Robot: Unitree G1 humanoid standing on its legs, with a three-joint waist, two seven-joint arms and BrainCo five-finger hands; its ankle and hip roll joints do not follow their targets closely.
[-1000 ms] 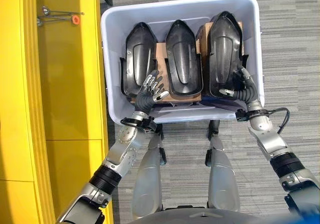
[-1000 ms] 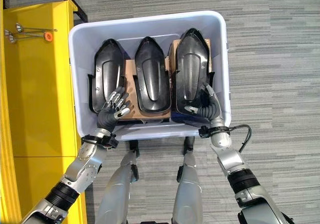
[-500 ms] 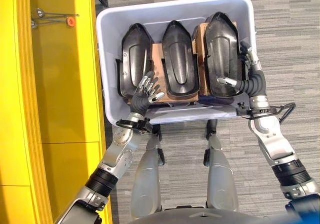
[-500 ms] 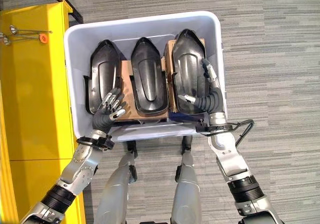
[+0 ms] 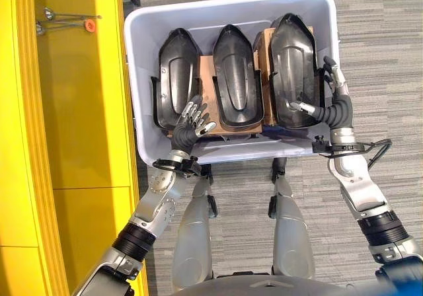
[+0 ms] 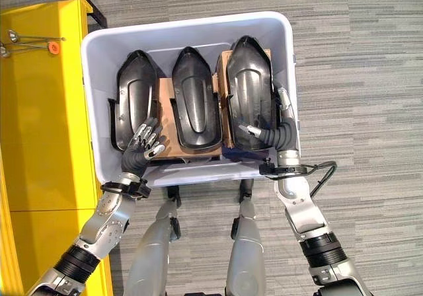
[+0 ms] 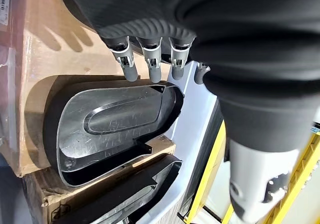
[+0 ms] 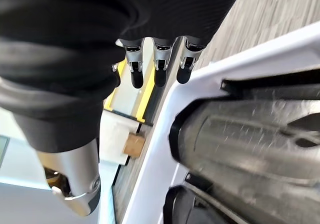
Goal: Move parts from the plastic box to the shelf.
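Reaching into plastic box (image 5: pixel 142 78) | left hand (image 5: pixel 188 121) open beside left part (image 5: pixel 175 78) | right hand (image 5: pixel 330 104) open flanking right part (image 5: pixel 291 68) | risk: one-sided lift tips part against wall.

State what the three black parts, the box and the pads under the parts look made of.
Black parts: likely moulded plastic, semi-gloss, with highlights and fine scuffs. Box: pale smooth plastic with thin rounded walls. Pads: brown corrugated cardboard, matte, with raw edges.

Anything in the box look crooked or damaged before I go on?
Nothing stands out. Three black parts lie side by side, upright in a row on cardboard inside the plastic box. No visible damage or spill.
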